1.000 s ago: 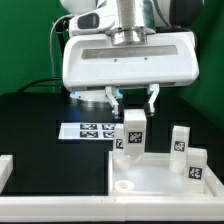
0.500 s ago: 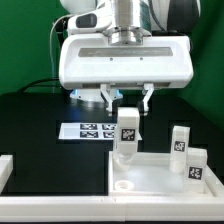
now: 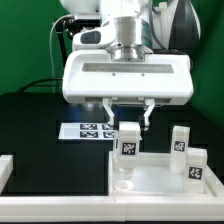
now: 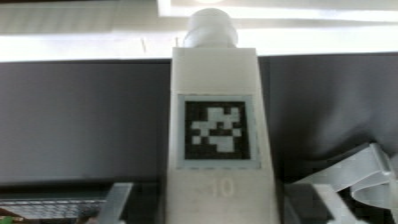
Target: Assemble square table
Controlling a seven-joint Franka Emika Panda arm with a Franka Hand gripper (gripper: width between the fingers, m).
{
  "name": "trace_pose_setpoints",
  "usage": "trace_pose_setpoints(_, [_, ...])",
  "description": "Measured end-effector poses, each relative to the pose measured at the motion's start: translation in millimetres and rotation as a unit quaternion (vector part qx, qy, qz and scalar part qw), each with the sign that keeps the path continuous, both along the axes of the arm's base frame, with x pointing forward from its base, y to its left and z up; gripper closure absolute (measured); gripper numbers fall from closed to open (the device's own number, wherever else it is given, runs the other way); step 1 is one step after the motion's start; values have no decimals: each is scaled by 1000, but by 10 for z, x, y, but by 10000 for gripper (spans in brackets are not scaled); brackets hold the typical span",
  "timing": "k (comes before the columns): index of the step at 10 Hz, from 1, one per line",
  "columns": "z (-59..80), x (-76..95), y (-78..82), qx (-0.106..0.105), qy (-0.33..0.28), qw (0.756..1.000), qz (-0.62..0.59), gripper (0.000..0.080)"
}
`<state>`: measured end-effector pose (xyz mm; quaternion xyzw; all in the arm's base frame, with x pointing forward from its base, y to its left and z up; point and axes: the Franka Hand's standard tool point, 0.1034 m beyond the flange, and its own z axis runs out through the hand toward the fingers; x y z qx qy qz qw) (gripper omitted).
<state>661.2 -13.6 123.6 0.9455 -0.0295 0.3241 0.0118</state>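
The square table's slab (image 3: 160, 172) lies on the black tabletop (image 3: 40, 125), at the near right of the exterior view. We see one leg block (image 3: 128, 145) held upright above its near left corner, the jaws of the gripper (image 3: 129, 113) around its top. They're pinching it. Two more leg blocks (image 3: 180, 142) (image 3: 196, 166) stand at the slab's right. The marker board (image 3: 88, 131) lies behind.

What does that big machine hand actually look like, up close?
The gripper is a wide, boxy white housing with rounded edges under a grey cylindrical wrist. Two short fingers hang below, pale with dark tips. The arm behind is white with black joints. Cables run down beside the arm at the left; no markings are clearly visible.
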Motion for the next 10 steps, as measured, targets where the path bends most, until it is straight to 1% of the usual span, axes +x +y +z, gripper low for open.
trace_pose_setpoints(3, [-106,-61,11,0,10,1000,1,509])
trace_pose_setpoints(7, [-184,-88,-14,-1,16,1000,0,509])
trace_pose_setpoints(9, [-281,-114,-19,-1,22,1000,-1,509])
trace_pose_setpoints(10, [-284,-105,-20,-4,16,1000,-2,509])
